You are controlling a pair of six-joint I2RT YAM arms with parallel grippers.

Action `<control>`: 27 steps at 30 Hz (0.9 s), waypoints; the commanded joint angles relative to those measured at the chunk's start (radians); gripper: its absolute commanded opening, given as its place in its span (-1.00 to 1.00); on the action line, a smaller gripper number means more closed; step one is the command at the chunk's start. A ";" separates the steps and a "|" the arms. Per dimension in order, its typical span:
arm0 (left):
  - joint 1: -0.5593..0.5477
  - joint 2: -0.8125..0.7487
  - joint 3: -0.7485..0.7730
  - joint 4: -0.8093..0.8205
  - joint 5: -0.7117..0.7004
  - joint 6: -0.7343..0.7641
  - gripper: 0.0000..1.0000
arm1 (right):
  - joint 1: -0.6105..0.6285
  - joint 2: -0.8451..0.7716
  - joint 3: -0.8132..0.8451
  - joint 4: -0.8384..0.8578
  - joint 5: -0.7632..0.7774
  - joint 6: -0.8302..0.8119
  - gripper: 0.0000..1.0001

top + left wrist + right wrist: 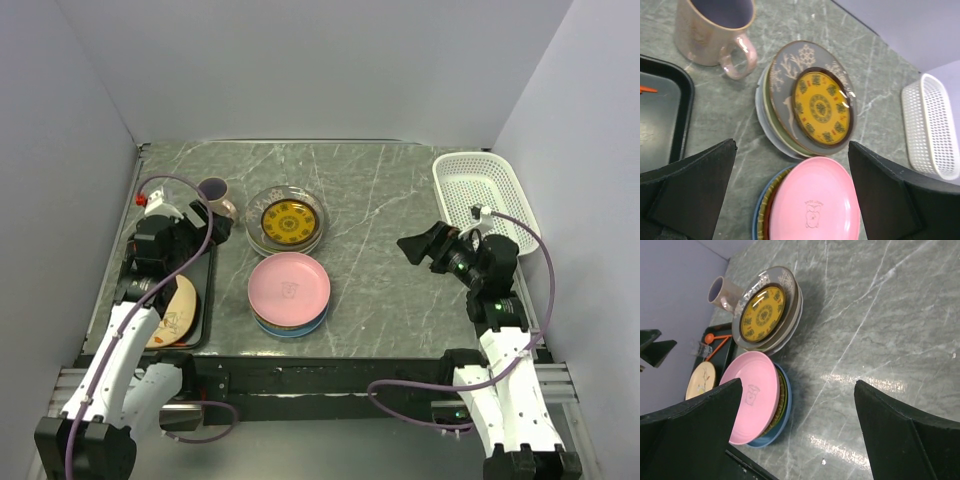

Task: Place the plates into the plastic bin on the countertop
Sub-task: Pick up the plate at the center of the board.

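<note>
Black fingers spread wide mark the left end effector (203,228), which is released and grips nothing. It hangs near the far-left part of the bench (380,190), just beside the mug (215,197). The left arm reaches forward over the black tray (205,300), with its wrist tipped so that its camera looks down on both stacks of plates. The right arm is folded at the right edge of the bench with its forearm turned inward. The right end effector (420,247) points left toward the middle of the bench, its fingers likewise parted and empty.

The plates lie left of centre in two stacks, one just beyond the other. On top of the nearer stack is the pink plate (289,285), glossy, with a small outlined emblem in its middle. Rims of a green plate and a blue plate show beneath it. The farther stack is topped by the yellow-patterned plate (288,221), which has a dark rim. It rests on a grey plate with pale branch motifs, and paler plates lie under that. A beige plate (178,310) with a sprig motif lies on the black tray, partly hidden by the left arm.

The plastic bin (485,195), white with lattice walls, sits at the far-right corner of the bench. It is well apart from both stacks and just beyond the right end effector.
</note>
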 commanded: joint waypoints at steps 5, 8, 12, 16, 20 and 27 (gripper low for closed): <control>0.001 0.005 0.028 -0.034 0.116 -0.011 0.99 | 0.005 0.042 0.091 -0.016 -0.068 -0.016 1.00; 0.000 0.050 0.038 -0.056 0.194 -0.012 0.99 | 0.005 0.059 0.087 0.003 -0.105 -0.004 1.00; 0.001 0.082 0.015 -0.076 0.309 -0.029 0.99 | 0.010 0.066 0.058 0.018 -0.131 0.007 1.00; 0.001 0.077 -0.008 -0.120 0.323 -0.047 0.99 | 0.022 0.062 0.012 0.055 -0.156 0.028 1.00; 0.000 0.088 -0.010 -0.181 0.337 -0.035 0.88 | 0.080 0.077 -0.031 0.083 -0.153 0.048 1.00; -0.016 0.105 -0.047 -0.208 0.369 -0.034 0.68 | 0.208 0.148 -0.079 0.115 -0.124 0.054 1.00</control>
